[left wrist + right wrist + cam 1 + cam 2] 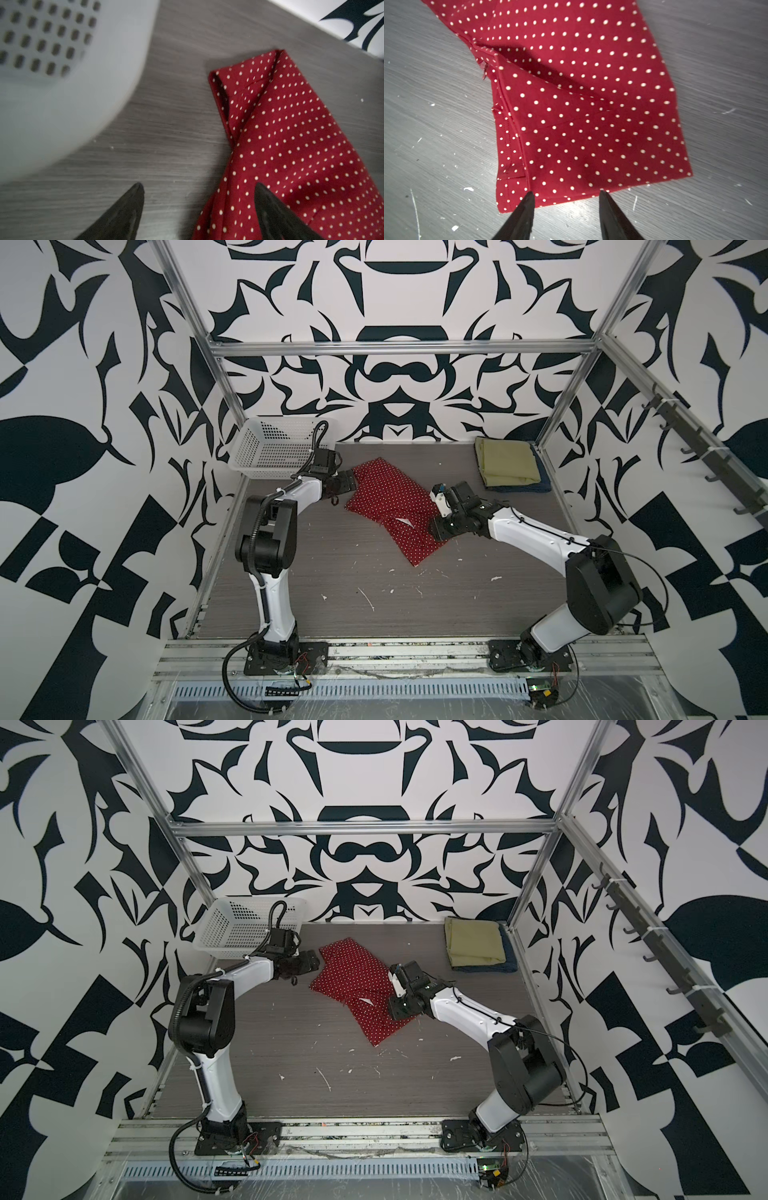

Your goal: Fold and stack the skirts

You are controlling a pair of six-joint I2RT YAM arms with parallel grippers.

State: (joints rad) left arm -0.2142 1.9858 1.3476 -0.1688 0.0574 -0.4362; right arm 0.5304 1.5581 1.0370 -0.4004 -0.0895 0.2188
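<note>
You are folding the red skirt [390, 510], lying rumpled at frame centre on the desk [332, 580]; olive skirt [507, 462] is resting on denim skirt [519, 489], upper right. Left gripper [198, 187] and right gripper [564, 192] are standing apart, empty. Next move, likely: pinching its corners

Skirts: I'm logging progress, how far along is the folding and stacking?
Done: the olive-green skirt lies folded on the denim skirt. In hand: the red polka-dot skirt, lying rumpled mid-table, with left gripper and right gripper open at its ends. Remaining: flatten it, fold it and stack it.
</note>
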